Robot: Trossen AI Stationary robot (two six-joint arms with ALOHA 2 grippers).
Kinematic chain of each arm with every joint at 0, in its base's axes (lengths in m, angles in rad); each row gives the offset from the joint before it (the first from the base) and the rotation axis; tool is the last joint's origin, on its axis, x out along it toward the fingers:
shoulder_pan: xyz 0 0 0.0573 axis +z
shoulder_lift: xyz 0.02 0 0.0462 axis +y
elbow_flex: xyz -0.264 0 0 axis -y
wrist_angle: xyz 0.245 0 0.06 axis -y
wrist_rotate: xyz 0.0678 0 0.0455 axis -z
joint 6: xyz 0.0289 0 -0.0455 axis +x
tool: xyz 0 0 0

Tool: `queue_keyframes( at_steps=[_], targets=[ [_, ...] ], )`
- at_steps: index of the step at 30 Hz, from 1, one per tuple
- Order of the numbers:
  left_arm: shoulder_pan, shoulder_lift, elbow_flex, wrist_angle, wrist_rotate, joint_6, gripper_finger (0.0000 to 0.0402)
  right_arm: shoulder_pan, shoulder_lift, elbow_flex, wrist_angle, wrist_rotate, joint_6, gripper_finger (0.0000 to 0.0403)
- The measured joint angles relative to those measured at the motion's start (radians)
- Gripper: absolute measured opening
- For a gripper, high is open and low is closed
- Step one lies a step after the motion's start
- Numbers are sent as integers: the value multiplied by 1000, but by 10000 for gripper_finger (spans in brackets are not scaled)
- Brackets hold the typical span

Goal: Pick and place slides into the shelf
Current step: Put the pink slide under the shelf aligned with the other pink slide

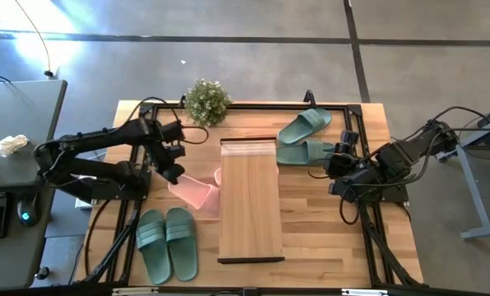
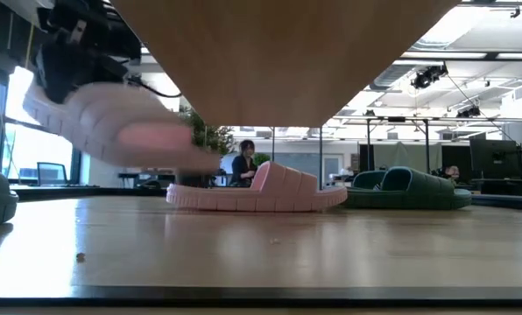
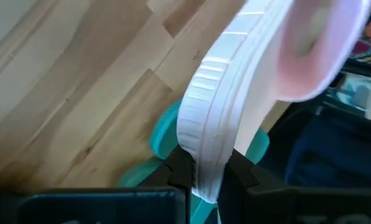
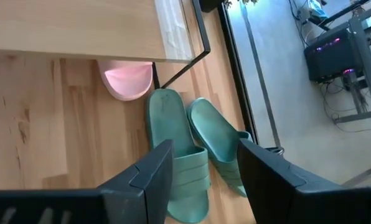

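Slides are lying scattered around the shelf (image 1: 250, 201) as I am watching from the remote station. From above, I am seeing the left gripper (image 1: 176, 171) pinching a pink slide (image 1: 194, 191) just beside the shelf's left edge; only the left wrist camera is showing how, its fingers (image 3: 179, 171) clamping narrowly on the sole's ribbed rim (image 3: 210, 134). The table-level camera is showing that slide (image 2: 112, 127) hanging clear of the tabletop (image 2: 261, 249), something I cannot tell from overhead. That same low view is revealing a second pink slide (image 2: 259, 189) lying flat under the shelf, of which the overhead picture is showing only a sliver (image 1: 218, 176). The right gripper (image 1: 337, 160) is hovering with its fingers (image 4: 149, 171) partly open and holding nothing, over one green pair (image 4: 195, 152) at the shelf's far right end. Another green pair (image 1: 167, 242) is sitting at the table's near left, close to the left arm. A potted plant (image 1: 206, 100) is standing at the far edge.
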Motion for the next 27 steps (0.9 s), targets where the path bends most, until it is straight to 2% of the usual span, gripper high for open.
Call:
queue_keyframes(
  at_steps=[4,11,15,17,20,23,27],
  targets=[
    [-10,79,0,51,-7,-18,27,-3,0,0,14,-69,71,167],
    [-20,187,0,166,20,-41,27,-42,3,-2,45,-384,266,167],
    [-31,218,0,185,32,-60,27,-64,10,-96,309,-565,216,159],
    [-32,228,0,195,40,-59,27,-88,11,-181,442,-616,179,149],
    [-31,232,0,201,37,-85,27,-135,11,-291,520,-656,168,129],
    [-32,233,0,230,36,-126,27,-177,32,-379,673,-727,140,105],
    [-64,233,0,276,15,-208,27,-198,79,-418,779,-729,98,71]
  ],
)
